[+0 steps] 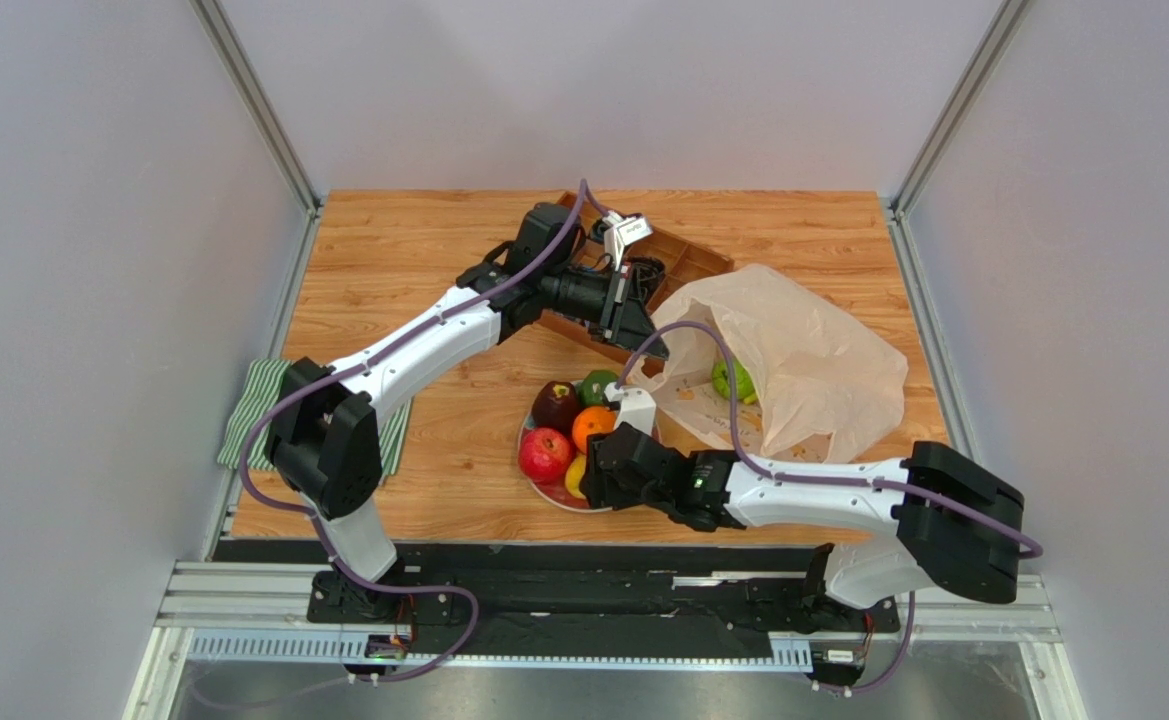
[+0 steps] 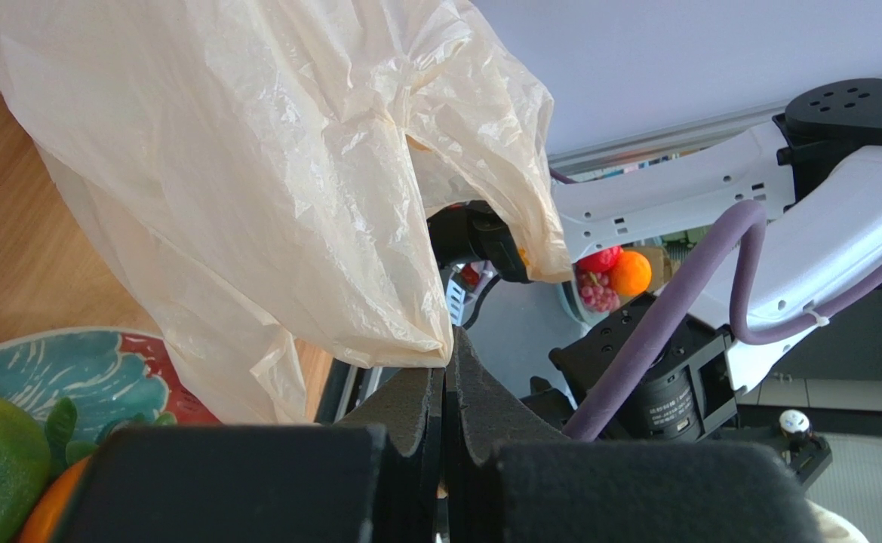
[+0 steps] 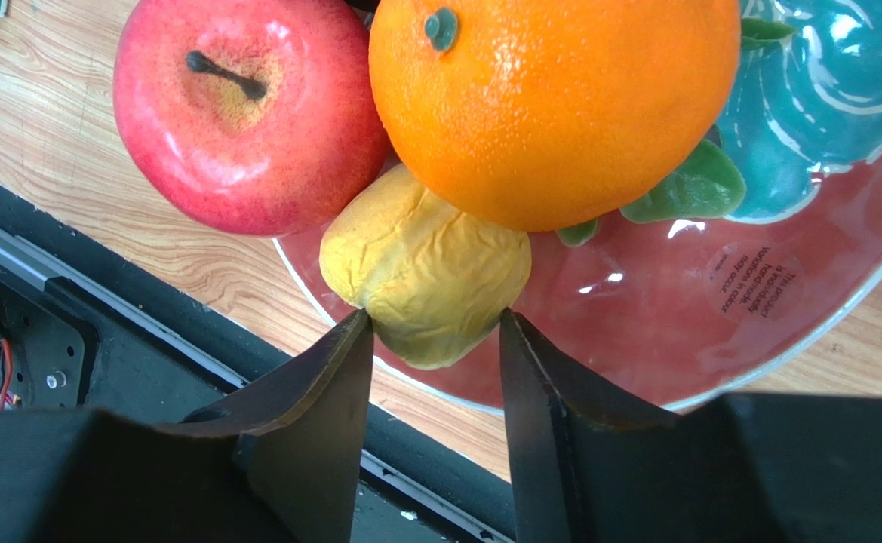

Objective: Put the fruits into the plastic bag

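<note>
Covering the floor of a pale-walled booth with metal corner posts, the wooden tabletop [image 1: 395, 255] carries one green striped cloth [image 1: 252, 405] at its left edge, one brown tray [image 1: 688, 255] at the back, one plate [image 1: 533, 483] and one plastic bag [image 1: 801, 360] lying at the right with its mouth facing the plate.

The top view gives the count. Five fruits sit on the plate: dark red apple [image 1: 556, 405], green fruit [image 1: 598, 387], orange [image 1: 593, 428], red apple [image 1: 545, 453] and small yellow fruit [image 1: 577, 476]. A sixth fruit, green [image 1: 733, 378], shows inside the bag's mouth.

Only the left wrist view shows that the left tool [image 2: 447, 339] is closed tight on the bag's rim, the film draping over it.

Only the right wrist view shows the right tool [image 3: 434, 322] part-way apart with its fingers either side of the small yellow fruit, tips at its skin. Whether they grip it, I cannot tell. That view also shows a small printed sticker [image 3: 757, 283] on the plate's red rim.
</note>
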Robot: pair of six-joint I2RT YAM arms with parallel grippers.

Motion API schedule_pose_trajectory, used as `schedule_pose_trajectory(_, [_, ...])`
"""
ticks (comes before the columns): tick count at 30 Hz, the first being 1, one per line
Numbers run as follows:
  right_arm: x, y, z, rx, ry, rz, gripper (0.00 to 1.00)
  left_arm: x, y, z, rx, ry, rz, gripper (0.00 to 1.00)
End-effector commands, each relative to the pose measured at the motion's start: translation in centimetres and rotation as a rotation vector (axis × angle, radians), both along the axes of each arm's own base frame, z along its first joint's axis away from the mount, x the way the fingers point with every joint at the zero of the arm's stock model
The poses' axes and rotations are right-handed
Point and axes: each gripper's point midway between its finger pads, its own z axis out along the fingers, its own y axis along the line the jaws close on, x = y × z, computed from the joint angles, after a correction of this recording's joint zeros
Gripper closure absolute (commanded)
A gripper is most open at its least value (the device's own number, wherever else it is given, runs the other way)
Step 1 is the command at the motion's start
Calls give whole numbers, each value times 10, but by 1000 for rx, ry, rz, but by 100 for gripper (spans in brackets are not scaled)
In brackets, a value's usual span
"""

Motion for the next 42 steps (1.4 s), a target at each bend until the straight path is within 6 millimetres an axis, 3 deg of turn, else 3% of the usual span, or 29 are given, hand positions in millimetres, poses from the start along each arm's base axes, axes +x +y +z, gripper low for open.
schedule_pose_trajectory(1, [8, 2, 25, 45, -78, -29, 66, -1, -1, 17, -40, -52, -18, 100])
schedule_pose_trajectory(9, [0, -5, 46, 93, -164, 4, 73, 0, -1, 16, -39, -53, -17, 100])
schedule_pose_trajectory(16, [2, -10, 34, 25, -155, -13, 73, 0, -1, 14, -35, -46, -17, 100])
schedule_pose_trajectory(19, [2, -5, 32, 16, -137, -14, 65, -1, -2, 14, -35, -45, -18, 100])
schedule_pose_trajectory(22, [1, 3, 35, 47, -132, 2, 45, 0, -1, 15, -36, -46, -16, 100])
schedule_pose_trajectory(23, [2, 6, 38, 62, -139, 5, 34, 0, -1, 15, -37, -46, -16, 100])
schedule_pose_trajectory(26, [6, 12, 43, 54, -158, 7, 26, 0, -1, 16, -39, -50, -16, 100])
schedule_pose_trajectory(33, [11, 21, 38, 14, -150, 4, 24, -2, -1, 19, -43, -54, -20, 100])
schedule_pose_trajectory(42, [14, 16, 21, -65, -131, -28, 24, -3, -1, 22, -48, -55, -22, 100])
